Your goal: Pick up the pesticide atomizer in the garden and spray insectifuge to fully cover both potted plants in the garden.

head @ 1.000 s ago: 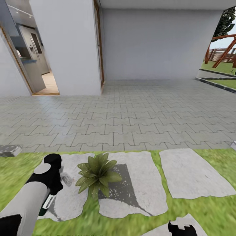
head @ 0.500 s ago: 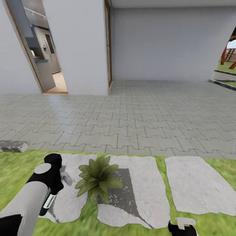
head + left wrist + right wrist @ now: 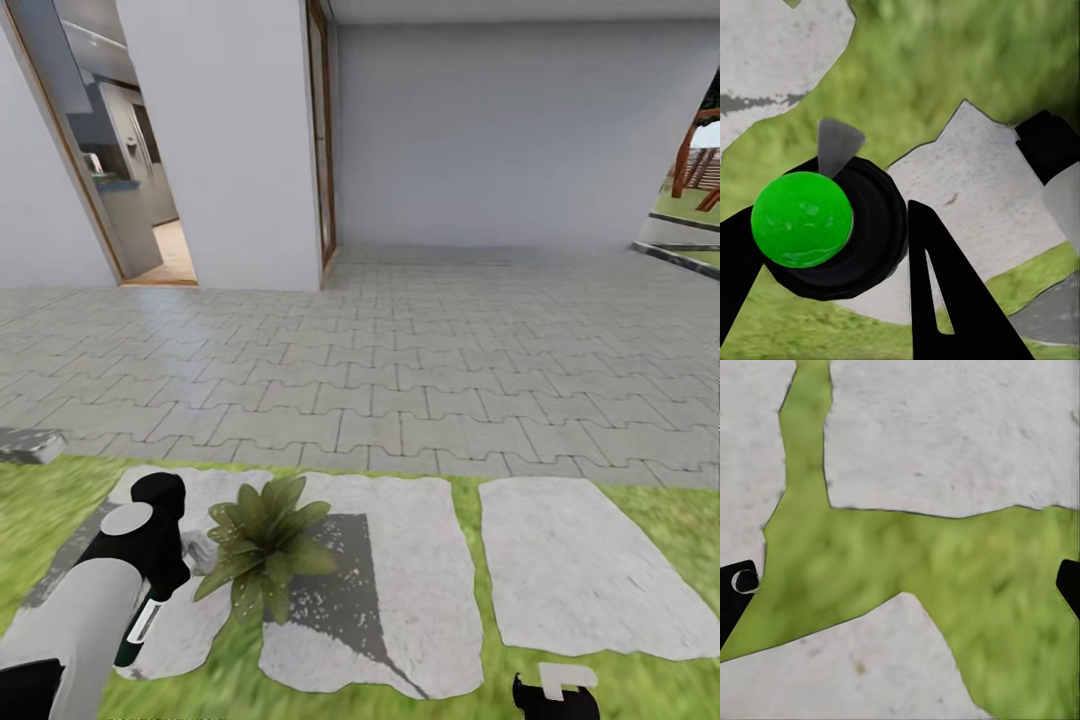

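Observation:
One potted plant (image 3: 258, 555), a low rosette of pointed green leaves, sits on a pale stepping stone (image 3: 400, 580) in the lawn. Just left of it in the head view, my left gripper (image 3: 155, 590) hangs at the end of the grey forearm, shut on the pesticide atomizer (image 3: 138, 632). The left wrist view looks down on the atomizer's black top with its green ball (image 3: 801, 219) and grey nozzle (image 3: 836, 142), held between my left gripper's (image 3: 825, 225) black fingers (image 3: 937, 292). My right gripper (image 3: 555, 697) is low at the front, and its wrist view shows it open (image 3: 900, 589) over grass and stone.
Another pale stone slab (image 3: 570, 565) lies to the right. Beyond the grass is grey interlocking paving (image 3: 400, 380), then the house wall (image 3: 480, 130) with an open doorway (image 3: 130, 170) at the left. A grey curb block (image 3: 25, 445) sits at the lawn's left edge.
The whole picture has shifted, so the camera moved: plant and stones now lie further left in the picture. Both arms hold the same pose, the atomizer still gripped.

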`<state>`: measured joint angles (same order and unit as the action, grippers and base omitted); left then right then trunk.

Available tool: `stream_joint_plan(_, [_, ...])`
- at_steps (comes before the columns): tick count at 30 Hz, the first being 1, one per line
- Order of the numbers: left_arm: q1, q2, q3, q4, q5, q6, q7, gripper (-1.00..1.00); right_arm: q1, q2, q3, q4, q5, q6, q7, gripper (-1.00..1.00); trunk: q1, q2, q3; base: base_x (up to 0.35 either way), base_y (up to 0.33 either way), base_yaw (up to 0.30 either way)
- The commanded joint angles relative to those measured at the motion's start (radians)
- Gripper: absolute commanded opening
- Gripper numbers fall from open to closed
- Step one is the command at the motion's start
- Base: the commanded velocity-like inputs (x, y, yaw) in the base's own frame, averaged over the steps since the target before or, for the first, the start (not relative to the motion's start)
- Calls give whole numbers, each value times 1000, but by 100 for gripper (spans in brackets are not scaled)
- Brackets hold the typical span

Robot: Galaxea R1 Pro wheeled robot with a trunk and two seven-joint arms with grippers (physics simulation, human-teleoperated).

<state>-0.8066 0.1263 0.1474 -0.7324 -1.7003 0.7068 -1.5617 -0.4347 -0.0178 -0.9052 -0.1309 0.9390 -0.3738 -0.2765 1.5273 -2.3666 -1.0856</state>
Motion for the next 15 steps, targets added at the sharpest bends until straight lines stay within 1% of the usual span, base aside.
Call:
stream_joint_plan(1, [0, 0, 3, -1, -9, 11, -9, -100, -1, 0, -8, 3, 11, -4, -4, 100, 0, 0, -1, 14, -273, 95])
stream_joint_plan(4, [0, 0, 3, -1, -9, 11, -9, -100, -1, 1, -8, 3, 11, -4, -4, 100, 0, 0, -1, 58, -273, 206])
stream_joint_plan(9, [-1, -4, 4, -1, -9, 11, -9, -100, -1, 2, -7, 4, 11, -4, -4, 100, 0, 0, -1, 49, -273, 266])
stream_joint_plan(12, [-2, -4, 3, -2, -7, 11, -9, -100, -1, 2, -7, 4, 11, -4, -4, 100, 0, 0, -1, -5, -273, 274])
stream_joint_plan(15, [-2, -5, 2, -5, -7, 11, -9, -100, -1, 2, -7, 4, 11, -4, -4, 100, 0, 0, -1, -76, -273, 275])
